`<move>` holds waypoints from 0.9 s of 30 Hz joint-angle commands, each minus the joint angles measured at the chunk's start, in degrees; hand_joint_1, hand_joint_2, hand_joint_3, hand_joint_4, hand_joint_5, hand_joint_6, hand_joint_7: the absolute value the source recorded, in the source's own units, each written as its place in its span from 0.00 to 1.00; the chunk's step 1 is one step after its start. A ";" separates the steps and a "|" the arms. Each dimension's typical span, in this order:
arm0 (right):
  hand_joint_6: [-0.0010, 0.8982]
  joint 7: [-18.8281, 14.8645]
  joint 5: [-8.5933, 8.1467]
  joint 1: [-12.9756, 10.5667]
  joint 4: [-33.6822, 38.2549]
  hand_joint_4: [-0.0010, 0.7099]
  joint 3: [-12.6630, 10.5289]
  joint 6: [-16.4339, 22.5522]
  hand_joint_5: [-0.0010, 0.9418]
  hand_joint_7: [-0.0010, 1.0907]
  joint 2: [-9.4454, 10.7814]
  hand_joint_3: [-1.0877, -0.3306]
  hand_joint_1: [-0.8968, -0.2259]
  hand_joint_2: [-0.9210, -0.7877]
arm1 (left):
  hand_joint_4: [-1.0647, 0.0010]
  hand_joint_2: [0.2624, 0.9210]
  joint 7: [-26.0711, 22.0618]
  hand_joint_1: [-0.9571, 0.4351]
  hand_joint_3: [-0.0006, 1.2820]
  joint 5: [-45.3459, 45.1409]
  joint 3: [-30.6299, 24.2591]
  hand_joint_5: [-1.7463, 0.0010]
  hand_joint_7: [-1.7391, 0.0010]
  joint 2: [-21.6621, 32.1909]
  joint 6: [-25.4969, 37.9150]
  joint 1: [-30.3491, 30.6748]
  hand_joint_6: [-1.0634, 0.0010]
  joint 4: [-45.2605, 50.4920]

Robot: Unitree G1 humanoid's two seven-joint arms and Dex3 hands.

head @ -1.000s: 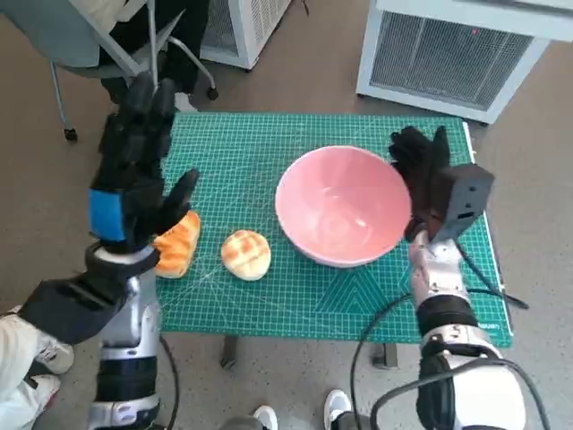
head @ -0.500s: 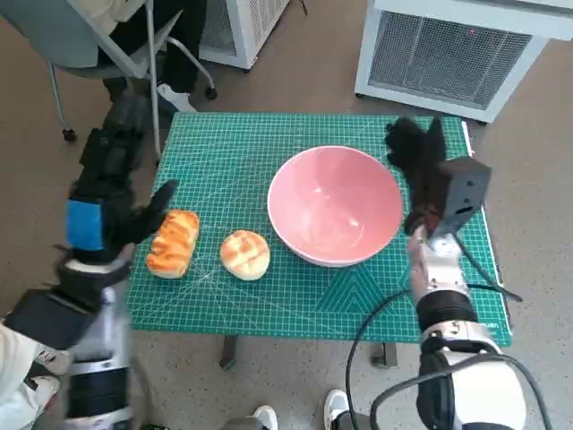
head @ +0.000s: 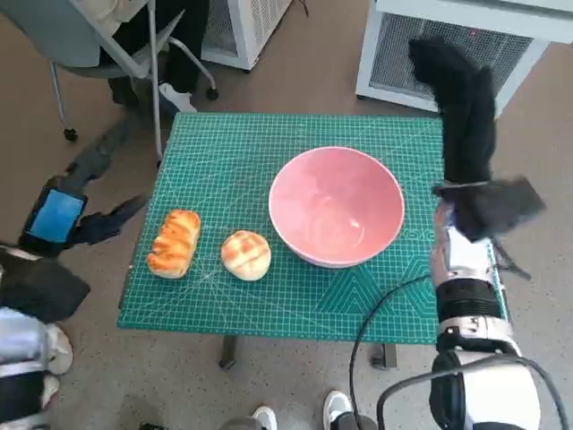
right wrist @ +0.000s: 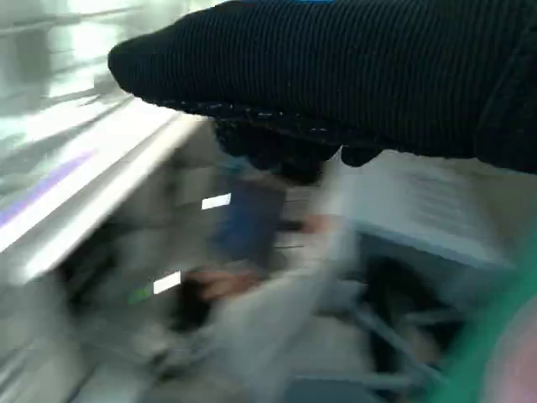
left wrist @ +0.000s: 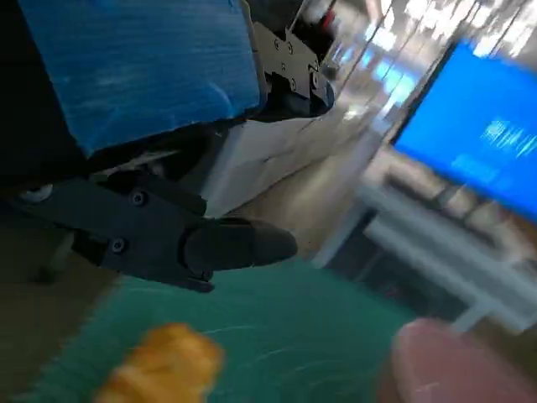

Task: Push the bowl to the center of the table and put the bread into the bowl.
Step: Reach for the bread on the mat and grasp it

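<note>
- The left robot hand (head: pixel 67 210) sits at the far left of the head frame, off the surface's edge, blurred; its fingers look spread and it holds nothing.
- The long loaf (head: pixel 174 242) lies at centre left of the frame on the green mat (head: pixel 233 143), and the round bun (head: pixel 245 254) lies just right of it, apart from it.
- The pink bowl (head: pixel 336 206) stands right of the bun, roughly mid-surface and a little right of centre; nothing lies in it.
- The right robot hand (head: pixel 461 103) is raised at the upper right of the frame, above the far right corner and clear of the bowl; it holds nothing, though blur hides how its fingers lie.
- Judgement: the push looks about finished, so the step in hand is fetching bread. The left robot hand is nearer both pieces; it should come back over the mat, drop on the bun or loaf from above, close gently so the crust does not crush, lift clear of the rim, and let go low over the bowl's middle.
- Keep the right robot hand off the bowl so it does not slide.
- Count: two pieces of bread, one bowl, one mat, two robot hands.
</note>
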State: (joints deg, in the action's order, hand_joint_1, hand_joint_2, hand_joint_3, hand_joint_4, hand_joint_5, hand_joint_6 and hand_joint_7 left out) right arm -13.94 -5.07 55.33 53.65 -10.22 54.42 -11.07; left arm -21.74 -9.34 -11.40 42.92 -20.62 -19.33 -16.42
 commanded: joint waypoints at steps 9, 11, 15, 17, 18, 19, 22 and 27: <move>0.06 -4.96 -2.65 -6.47 -11.44 0.42 2.32 2.58 0.01 0.54 -2.00 0.37 0.49 0.00 | 0.75 0.94 -8.32 0.49 0.03 -8.16 10.16 1.00 0.98 11.93 -13.04 -9.91 0.68 -14.25; 0.06 -5.25 -3.12 -6.84 -12.28 0.42 2.45 2.05 0.01 0.55 -1.96 0.38 0.49 0.00 | 0.75 0.89 -6.47 0.54 0.01 -12.10 12.75 1.00 0.98 13.69 -19.85 -12.55 0.68 -18.19; 0.06 -5.56 -3.41 -7.30 -13.22 0.42 2.64 1.33 0.01 0.55 -1.98 0.39 0.49 0.00 | 0.74 0.81 1.87 0.57 0.00 -24.64 18.52 1.00 0.98 17.03 -30.46 -18.09 0.66 -23.24; 0.06 -5.38 -3.11 -7.45 -13.44 0.42 2.67 1.15 0.01 0.56 -1.97 0.39 0.48 0.00 | 0.74 0.77 6.77 0.55 0.00 -30.91 21.16 1.00 0.98 18.05 -33.29 -20.34 0.65 -24.46; 0.06 -5.29 -2.98 -7.51 -13.51 0.42 2.69 1.08 0.01 0.56 -1.95 0.39 0.48 0.00 | 0.73 0.77 9.09 0.55 0.00 -33.72 22.44 1.00 0.98 18.35 -34.26 -21.39 0.64 -25.08; 0.06 -5.24 -2.90 -7.57 -13.60 0.42 2.70 1.01 0.01 0.56 -1.93 0.39 0.48 0.00 | 0.73 0.75 10.97 0.53 0.00 -35.81 23.44 1.00 0.98 18.54 -35.03 -22.25 0.64 -25.74; 0.06 -4.52 -1.92 -7.69 -13.57 0.42 2.71 0.96 0.01 0.56 -1.92 0.39 0.48 0.00 | 0.73 0.73 15.64 0.50 0.00 -41.23 26.64 1.00 0.98 18.42 -36.69 -24.93 0.64 -27.98; 0.05 -3.01 -0.04 -7.95 -13.70 0.42 2.65 1.01 0.01 0.56 -2.05 0.39 0.48 0.00 | 0.73 0.70 21.13 0.47 0.00 -45.15 30.49 1.00 0.99 16.67 -38.82 -28.09 0.66 -33.03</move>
State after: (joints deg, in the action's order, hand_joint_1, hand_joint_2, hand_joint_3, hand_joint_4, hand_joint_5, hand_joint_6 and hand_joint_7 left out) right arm -17.74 -6.33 49.87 40.07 -7.92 56.39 -12.79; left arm -5.00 -50.96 16.18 58.75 -57.15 -44.69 -46.19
